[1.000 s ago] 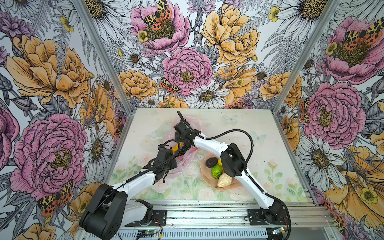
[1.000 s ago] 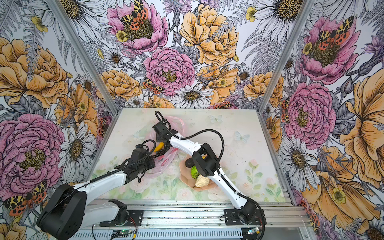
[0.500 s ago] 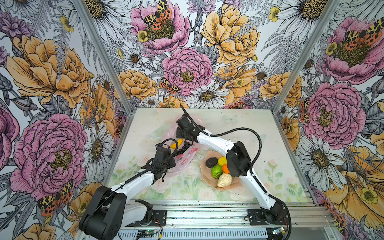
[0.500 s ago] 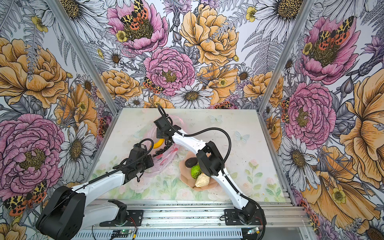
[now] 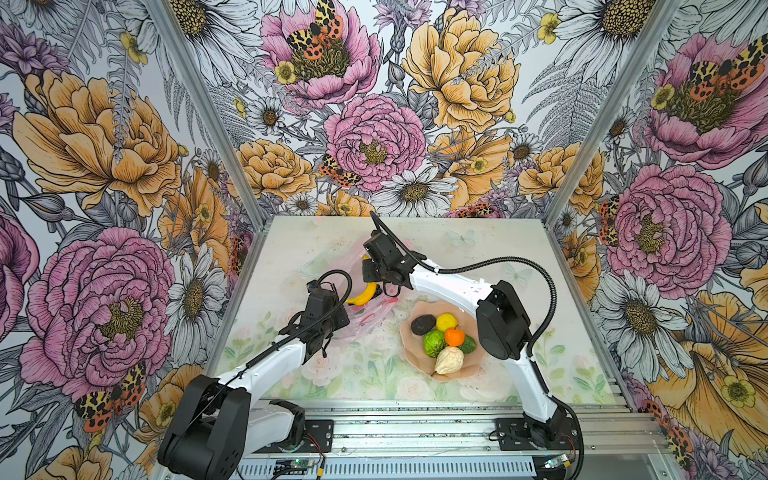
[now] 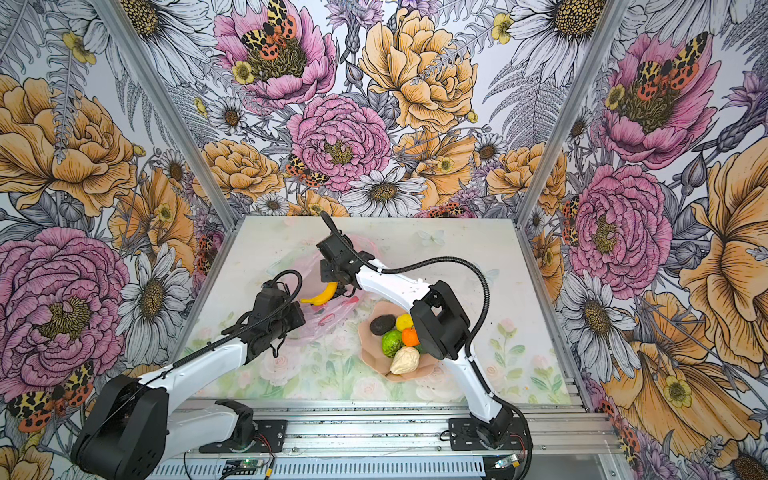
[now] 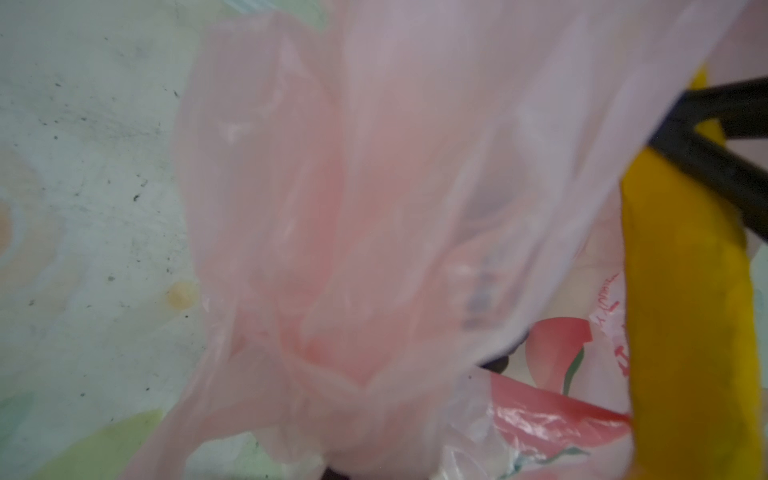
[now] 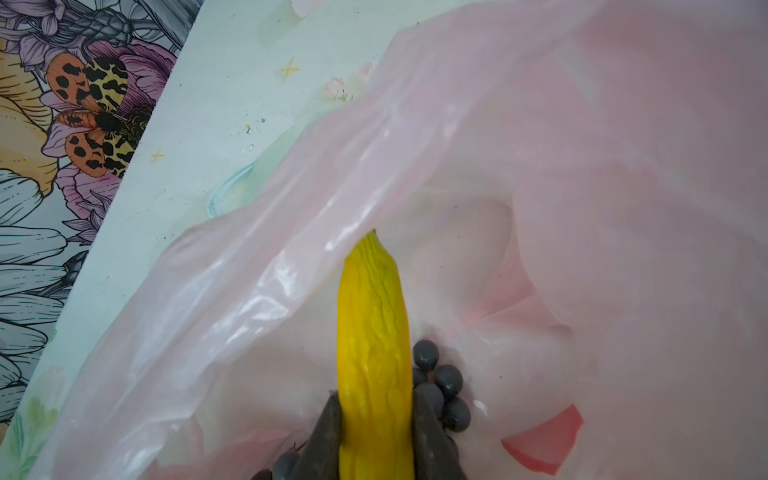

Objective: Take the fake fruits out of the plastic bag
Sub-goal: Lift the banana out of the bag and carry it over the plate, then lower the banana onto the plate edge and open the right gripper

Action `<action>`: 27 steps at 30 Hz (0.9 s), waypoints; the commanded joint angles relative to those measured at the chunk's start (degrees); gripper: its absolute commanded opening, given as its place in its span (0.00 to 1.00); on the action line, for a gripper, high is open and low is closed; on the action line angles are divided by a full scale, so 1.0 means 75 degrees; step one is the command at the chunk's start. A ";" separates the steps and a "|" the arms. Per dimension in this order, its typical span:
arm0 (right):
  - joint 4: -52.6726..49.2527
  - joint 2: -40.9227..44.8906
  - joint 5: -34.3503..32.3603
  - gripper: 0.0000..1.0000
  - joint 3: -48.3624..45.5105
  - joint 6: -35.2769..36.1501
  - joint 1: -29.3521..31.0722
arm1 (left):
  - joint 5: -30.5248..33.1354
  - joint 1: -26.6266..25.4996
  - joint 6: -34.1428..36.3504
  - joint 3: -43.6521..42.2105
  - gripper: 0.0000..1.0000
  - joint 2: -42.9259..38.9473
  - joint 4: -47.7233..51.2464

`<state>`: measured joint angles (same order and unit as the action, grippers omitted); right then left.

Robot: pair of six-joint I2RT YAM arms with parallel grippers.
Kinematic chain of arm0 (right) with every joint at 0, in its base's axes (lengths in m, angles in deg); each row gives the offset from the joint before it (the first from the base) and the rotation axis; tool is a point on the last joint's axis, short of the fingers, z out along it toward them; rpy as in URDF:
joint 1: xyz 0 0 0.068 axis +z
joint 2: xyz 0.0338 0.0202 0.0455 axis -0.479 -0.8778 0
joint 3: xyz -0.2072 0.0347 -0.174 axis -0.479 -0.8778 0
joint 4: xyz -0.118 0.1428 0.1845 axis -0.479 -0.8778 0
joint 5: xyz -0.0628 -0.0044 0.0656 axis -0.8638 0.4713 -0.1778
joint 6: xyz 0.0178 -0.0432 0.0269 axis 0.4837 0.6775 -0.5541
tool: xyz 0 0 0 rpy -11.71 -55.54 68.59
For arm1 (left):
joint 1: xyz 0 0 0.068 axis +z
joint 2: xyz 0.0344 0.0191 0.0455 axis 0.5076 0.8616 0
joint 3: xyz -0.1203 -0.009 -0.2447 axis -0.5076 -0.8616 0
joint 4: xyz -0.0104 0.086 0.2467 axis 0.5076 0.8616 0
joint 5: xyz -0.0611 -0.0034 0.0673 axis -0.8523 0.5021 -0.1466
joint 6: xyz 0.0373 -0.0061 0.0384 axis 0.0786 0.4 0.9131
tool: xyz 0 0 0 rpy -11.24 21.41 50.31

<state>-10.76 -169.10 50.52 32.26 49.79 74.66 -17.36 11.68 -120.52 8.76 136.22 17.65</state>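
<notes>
The table (image 5: 478,257), printed with pale flowers, fills the floor of the booth. Left of its middle lies the plastic bag (image 5: 368,322), thin, crinkled and glossy, a see-through pale pink with red printed marks. The left gripper (image 5: 343,318) is closed at the bag's near edge. Its jaws are hidden behind film that is gathered right up against its wrist camera (image 7: 353,208). The bag's rim stands lifted off the table like a canopy.

To the right, beside the bag, sits a peach-pink plate (image 5: 405,334) with a wavy edge.

The banana (image 8: 374,332) is bright yellow with a wrinkled skin. The right gripper (image 8: 376,399) is clamped on it, one dark finger against each side. The banana's far tip is tucked under the raised rim, so it lies in the bag's mouth.

Six fruits are heaped on the plate, touching:
- a cream pear (image 5: 449,360) at the near edge
- a lime-green fruit (image 5: 434,343)
- a blackish avocado-like piece (image 5: 423,325)
- a lemon (image 5: 446,322)
- an orange tangerine (image 5: 454,336)
- a small dark green piece (image 5: 468,345)

Inside the bag, below the banana, is a dark grape bunch (image 8: 442,386), its matte beads clear of the gripper fingers.
</notes>
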 commanded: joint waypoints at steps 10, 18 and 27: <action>0.0561 0.2301 0.0518 0.22 -0.2263 0.0970 0.0014 | -0.0219 0.0331 0.0180 0.0311 0.00 0.0334 0.0030; 0.0385 0.4372 0.0777 0.23 -0.4143 0.2185 -0.0353 | -0.0267 0.0485 0.0249 0.0265 0.00 0.0348 0.0030; -0.0756 0.6229 0.0950 0.22 -0.5456 0.3645 -0.1419 | -0.0344 0.0510 0.0316 0.0243 0.00 0.0489 0.0003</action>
<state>-12.88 -125.88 56.51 -6.75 72.21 65.63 -18.85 14.98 -119.62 9.68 139.63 17.80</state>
